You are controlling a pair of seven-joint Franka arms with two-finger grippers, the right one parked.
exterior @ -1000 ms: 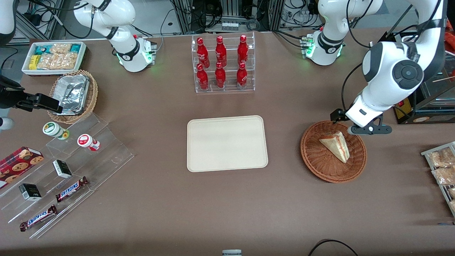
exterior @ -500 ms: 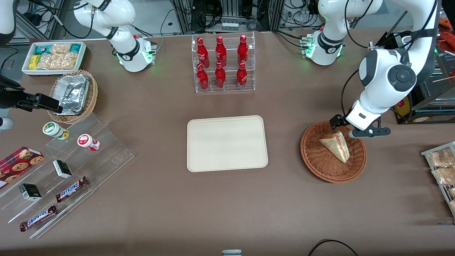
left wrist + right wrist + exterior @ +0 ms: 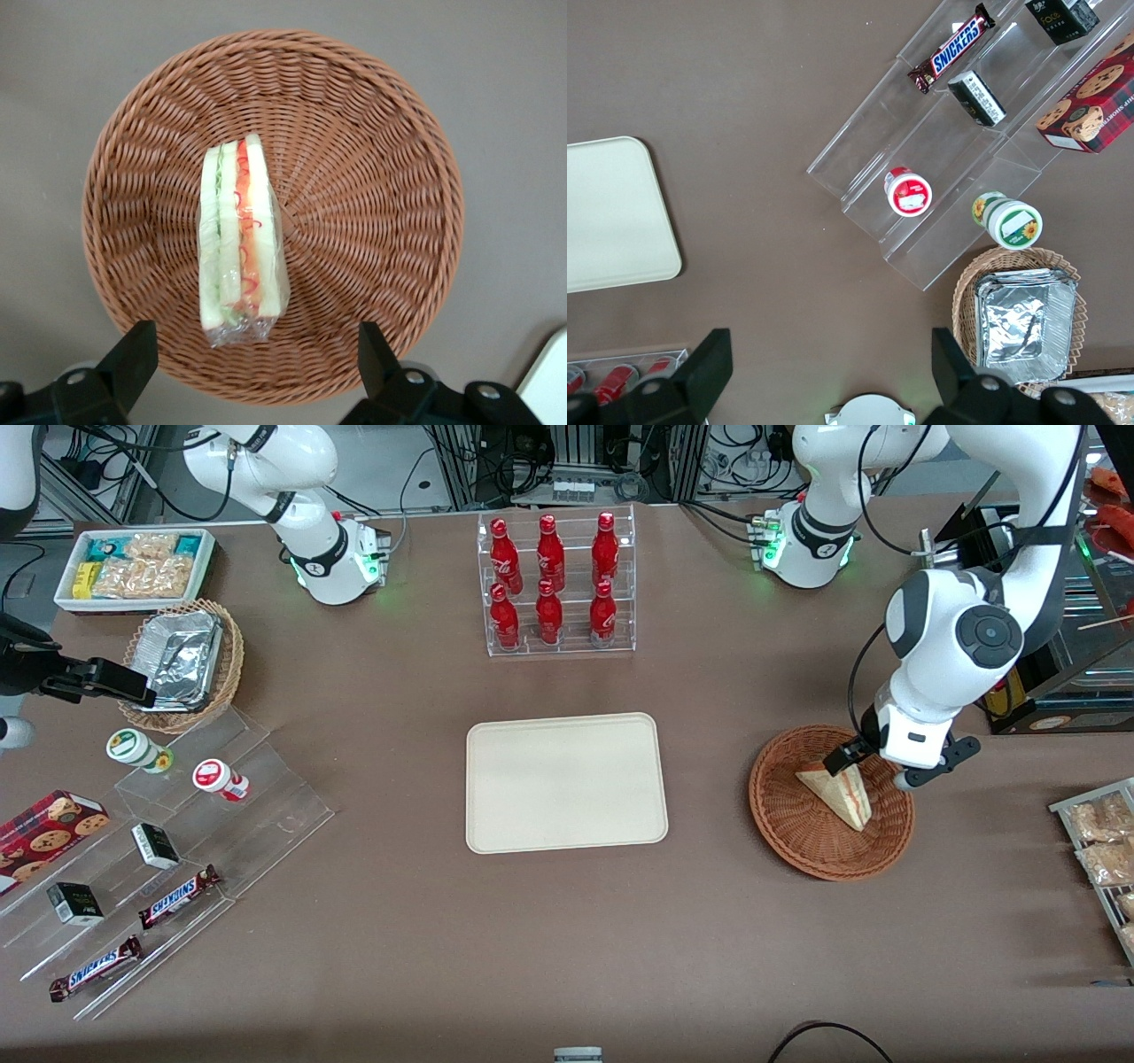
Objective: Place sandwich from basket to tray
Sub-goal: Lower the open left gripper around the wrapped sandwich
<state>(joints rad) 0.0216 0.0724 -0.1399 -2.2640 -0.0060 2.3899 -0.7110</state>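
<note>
The sandwich [image 3: 837, 793], a clear-wrapped wedge with red, green and cream layers, lies in the reddish-brown wicker basket [image 3: 797, 841] toward the working arm's end of the table. My left arm's gripper [image 3: 875, 771] hangs open just above the basket's edge farther from the front camera, over the sandwich's broad end. In the left wrist view the sandwich [image 3: 239, 239] lies in the basket [image 3: 372, 221], and the gripper [image 3: 252, 354] is open, its two fingers spread wider than the sandwich and touching nothing. The cream tray [image 3: 567, 782] lies bare mid-table.
A clear rack of red bottles [image 3: 558, 584] stands farther from the front camera than the tray. At the parked arm's end are a tan wicker basket with foil [image 3: 182, 664], a white snack bin [image 3: 133, 567] and acrylic steps with snacks [image 3: 177, 824]. Snack packets [image 3: 1103, 850] lie beside the basket.
The gripper has moved nearer to the front camera, from the basket's rim to over the sandwich's broad end, and its wrist has turned. The sandwich has not moved.
</note>
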